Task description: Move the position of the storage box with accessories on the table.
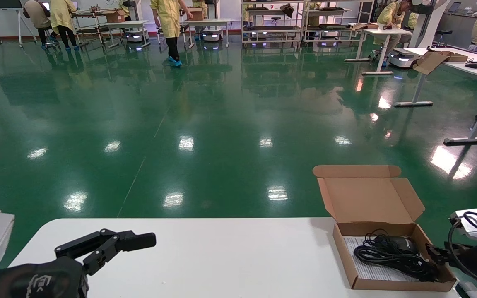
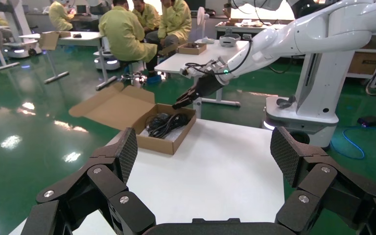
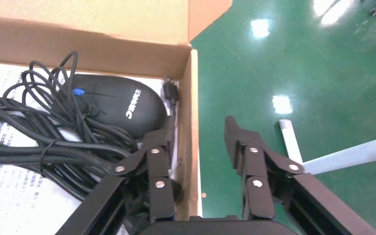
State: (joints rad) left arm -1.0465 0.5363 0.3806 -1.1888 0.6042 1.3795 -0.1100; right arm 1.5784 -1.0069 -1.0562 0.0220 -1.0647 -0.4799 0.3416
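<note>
Right gripper (image 3: 198,142) fingers spread, left gripper (image 2: 205,156) parked, fingers apart

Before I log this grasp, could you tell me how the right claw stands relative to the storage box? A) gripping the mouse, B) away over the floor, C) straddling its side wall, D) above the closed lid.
C: the right claw has one finger inside the storage box and one outside its side wall.

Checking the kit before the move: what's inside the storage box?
Inside the storage box: a black mouse with its bundled cable, lying on a printed sheet. The sheet hides the box floor, and whatever lies under it.
</note>
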